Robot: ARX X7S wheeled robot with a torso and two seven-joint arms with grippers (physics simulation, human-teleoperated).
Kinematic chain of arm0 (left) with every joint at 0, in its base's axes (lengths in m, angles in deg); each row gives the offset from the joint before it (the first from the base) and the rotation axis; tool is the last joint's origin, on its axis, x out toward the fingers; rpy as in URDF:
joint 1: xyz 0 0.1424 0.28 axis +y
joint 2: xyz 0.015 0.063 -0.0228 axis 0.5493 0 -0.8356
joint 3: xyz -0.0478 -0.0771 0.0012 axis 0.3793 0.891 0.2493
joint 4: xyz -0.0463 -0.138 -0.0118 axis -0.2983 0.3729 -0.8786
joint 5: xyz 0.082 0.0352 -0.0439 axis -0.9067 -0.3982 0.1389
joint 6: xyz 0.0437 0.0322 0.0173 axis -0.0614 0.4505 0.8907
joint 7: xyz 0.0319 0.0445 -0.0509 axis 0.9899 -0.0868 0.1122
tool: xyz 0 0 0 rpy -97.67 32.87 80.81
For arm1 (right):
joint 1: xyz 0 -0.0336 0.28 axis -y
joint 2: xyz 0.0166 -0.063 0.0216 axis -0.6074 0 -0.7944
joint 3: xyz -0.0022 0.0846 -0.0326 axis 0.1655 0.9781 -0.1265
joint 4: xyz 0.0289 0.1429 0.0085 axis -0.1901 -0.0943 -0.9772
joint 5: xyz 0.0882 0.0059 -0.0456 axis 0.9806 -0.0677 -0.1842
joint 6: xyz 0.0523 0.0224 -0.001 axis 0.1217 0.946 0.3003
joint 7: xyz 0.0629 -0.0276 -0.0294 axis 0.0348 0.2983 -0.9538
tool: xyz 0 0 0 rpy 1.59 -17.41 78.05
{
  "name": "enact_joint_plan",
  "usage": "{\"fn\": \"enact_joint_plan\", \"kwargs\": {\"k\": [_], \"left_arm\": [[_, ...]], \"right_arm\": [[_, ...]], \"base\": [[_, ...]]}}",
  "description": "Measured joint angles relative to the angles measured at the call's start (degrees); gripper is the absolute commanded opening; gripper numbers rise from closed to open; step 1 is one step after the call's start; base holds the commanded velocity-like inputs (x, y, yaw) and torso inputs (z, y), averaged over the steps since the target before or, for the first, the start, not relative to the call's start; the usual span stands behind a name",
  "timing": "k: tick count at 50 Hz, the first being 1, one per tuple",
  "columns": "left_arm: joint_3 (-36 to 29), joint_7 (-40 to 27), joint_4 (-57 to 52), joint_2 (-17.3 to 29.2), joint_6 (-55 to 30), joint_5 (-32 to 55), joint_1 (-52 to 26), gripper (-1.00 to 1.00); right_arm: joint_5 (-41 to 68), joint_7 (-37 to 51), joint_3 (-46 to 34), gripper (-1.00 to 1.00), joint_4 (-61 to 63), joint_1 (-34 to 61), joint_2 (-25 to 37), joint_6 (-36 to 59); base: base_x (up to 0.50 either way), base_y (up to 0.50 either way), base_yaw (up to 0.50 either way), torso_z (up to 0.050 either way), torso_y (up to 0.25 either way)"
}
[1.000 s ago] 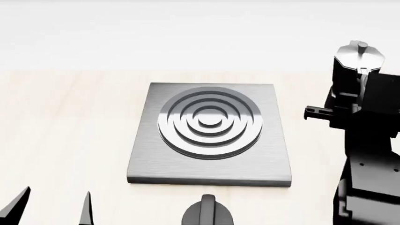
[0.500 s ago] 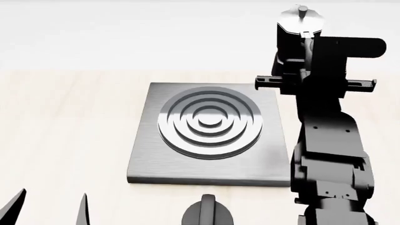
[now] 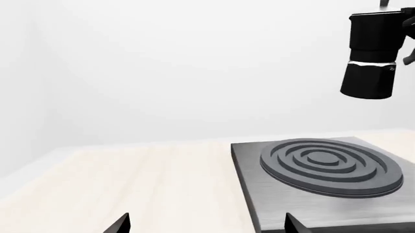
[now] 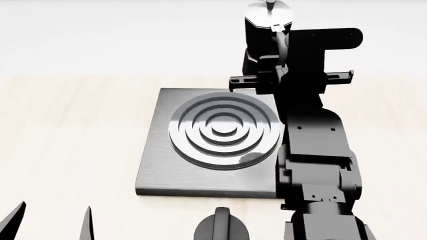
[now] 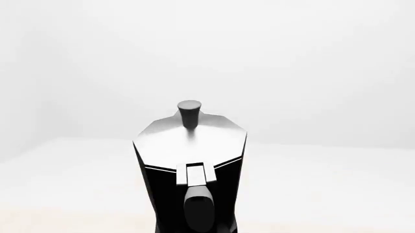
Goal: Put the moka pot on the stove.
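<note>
Right gripper (image 4: 272, 75): clamped on pot (image 4: 265, 30), now swung leftward, high above stove's (image 4: 160, 170) far right edge
Left gripper (image 4: 50, 222): wide, idle near stove's front
Meaning: centre over burner, then lower

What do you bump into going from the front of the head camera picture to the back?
Black round knob → stove with its ring burner → moka pot, held up in the air by the right gripper.
</note>
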Motion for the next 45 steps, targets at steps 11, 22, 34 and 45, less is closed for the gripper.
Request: {"fn": "enact_joint_plan", "kwargs": {"k": [11, 22, 34, 45], "left_arm": [[-0.12, -0.25, -0.30, 0.29, 0.02, 0.24, 0.11, 1.00], [-0.18, -0.50, -0.66, 0.57, -0.02, 0.53, 0.14, 1.00], [-0.22, -0.78, -1.07, 0.92, -0.03, 0.82, 0.32, 1.00], [-0.29, -1.00, -1.32, 1.18, 0.05, 1.04, 0.44, 1.00]], "right_arm": [[-0.05, -1.11, 0.07, -1.00, 0.00, -0.30, -1.44, 0.28], [5.37, -1.28, -4.75, -1.00, 0.00, -0.38, -2.12, 0.49], [12.58, -1.02, -10.84, -1.00, 0.00, -1.28, -2.34, 0.51], [16.88, -0.63, -14.14, -1.00, 0.00, -2.59, -2.40, 0.71]], "base": [[0.00, 0.00, 0.00, 0.000, 0.001], [0.00, 0.00, 0.00, 0.000, 0.001], [0.00, 0.00, 0.00, 0.001, 0.002], [0.00, 0.00, 0.00, 0.000, 0.001]]}}
